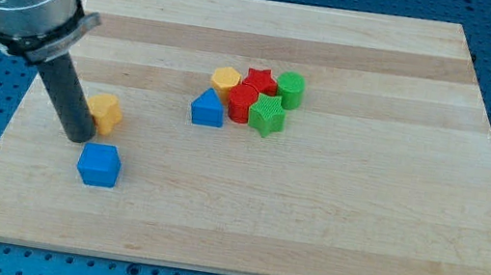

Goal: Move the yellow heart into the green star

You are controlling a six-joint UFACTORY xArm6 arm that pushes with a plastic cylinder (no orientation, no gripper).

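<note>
The yellow heart (108, 112) lies at the view's left on the wooden board. My tip (79, 137) stands just left of it and slightly below, touching or nearly touching its left side. The green star (267, 116) lies near the board's middle, at the lower right of a cluster of blocks, well to the right of the heart.
A blue cube (99, 164) sits just below my tip, to its right. The cluster holds a blue triangular block (208, 109), a yellow hexagon (226, 79), a red star (259, 80), a red block (243, 101) and a green cylinder (291, 90). The wooden board (362, 204) ends near the view's bottom.
</note>
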